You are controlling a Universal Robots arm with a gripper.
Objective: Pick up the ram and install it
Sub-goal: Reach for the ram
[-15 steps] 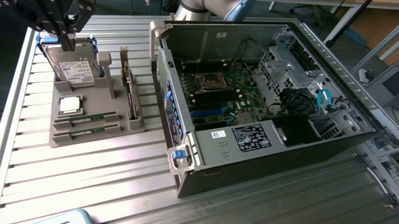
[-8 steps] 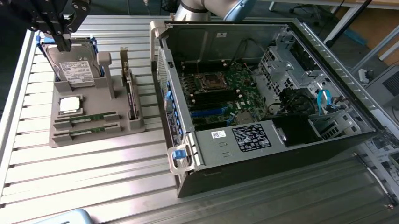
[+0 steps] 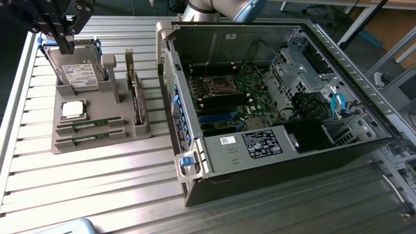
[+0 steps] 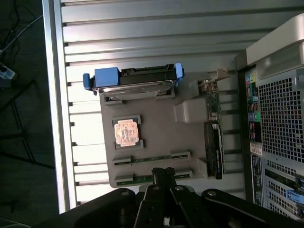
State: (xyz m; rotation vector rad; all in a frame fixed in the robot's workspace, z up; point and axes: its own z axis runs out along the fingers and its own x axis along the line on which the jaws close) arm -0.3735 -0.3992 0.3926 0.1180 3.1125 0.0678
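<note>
While gripper hangs above grey holder, we see jaws pressed together, gripping nothing. Ram sits in holder slot, second stick in slot just beside it, CPU chip near both; open computer case stands at exterior view's right.

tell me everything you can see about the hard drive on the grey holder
The hard drive is a flat silver box, metal by the look of it, with a white printed label on its face. A blue plastic bracket wraps its sides. It stands on edge, leaning back, in a slot at one end of the grey holder, resting on that holder. Nothing else touches it: the shut end effector hangs over the other end of the holder.
</note>
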